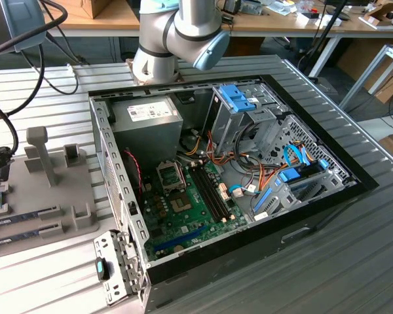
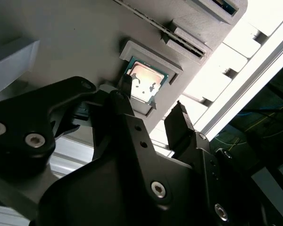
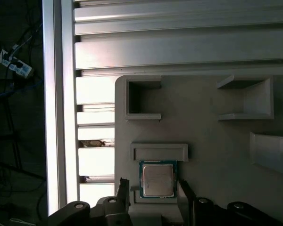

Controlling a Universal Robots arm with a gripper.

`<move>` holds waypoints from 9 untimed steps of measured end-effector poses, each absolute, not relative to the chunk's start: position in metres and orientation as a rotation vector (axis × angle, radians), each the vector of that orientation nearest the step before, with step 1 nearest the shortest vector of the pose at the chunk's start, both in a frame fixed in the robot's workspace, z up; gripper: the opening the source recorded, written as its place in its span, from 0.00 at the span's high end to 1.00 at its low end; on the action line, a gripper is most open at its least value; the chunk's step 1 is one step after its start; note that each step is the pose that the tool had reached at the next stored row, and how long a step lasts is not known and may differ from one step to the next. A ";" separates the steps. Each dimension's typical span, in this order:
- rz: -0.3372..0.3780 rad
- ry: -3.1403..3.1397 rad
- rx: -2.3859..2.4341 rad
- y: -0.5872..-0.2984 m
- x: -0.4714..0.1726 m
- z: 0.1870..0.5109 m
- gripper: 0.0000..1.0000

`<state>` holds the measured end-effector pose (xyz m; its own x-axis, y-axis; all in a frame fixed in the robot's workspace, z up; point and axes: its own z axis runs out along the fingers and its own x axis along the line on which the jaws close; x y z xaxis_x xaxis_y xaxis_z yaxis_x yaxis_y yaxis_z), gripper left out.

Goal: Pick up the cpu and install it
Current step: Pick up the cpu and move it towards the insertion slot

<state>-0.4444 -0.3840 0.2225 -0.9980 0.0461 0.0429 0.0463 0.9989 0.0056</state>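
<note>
- The gripper (image 3: 154,185) hangs right over the grey parts tray (image 3: 217,136), its two black fingers (image 2: 181,125) spread apart with nothing clamped between them
- The cpu (image 3: 157,179) lies flat in a small square pocket of that tray, silvery top up, with a thin green rim showing around it
- In both wrist views one fingertip stands on each side of the cpu (image 2: 144,84); one has a clear gap to the chip, the other is just beside its edge, and I can't tell whether it touches
- The pocket is near the tray's edge, beside the slatted aluminium table (image 3: 179,47)
- In the exterior view the tray (image 1: 52,190) lies on the table at the exterior view's left, with long dark memory sticks (image 1: 26,214) lying in its slots
- Next to it the computer case (image 1: 327,216) lies open on its side, green motherboard (image 1: 183,222) facing up
- The square metal-framed socket (image 1: 169,175) on the board is well apart from the tray
- The robot arm (image 1: 177,33) stands behind the case
</note>
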 end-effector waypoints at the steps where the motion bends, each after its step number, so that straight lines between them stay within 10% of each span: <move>1: -0.010 -3.098 -0.072 -0.384 -0.444 0.223 0.44; 9: -0.010 -3.098 -0.072 -0.384 -0.444 0.222 0.44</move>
<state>-0.4442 -0.3840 0.2219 -0.9980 0.0460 0.0429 0.0463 0.9989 0.0056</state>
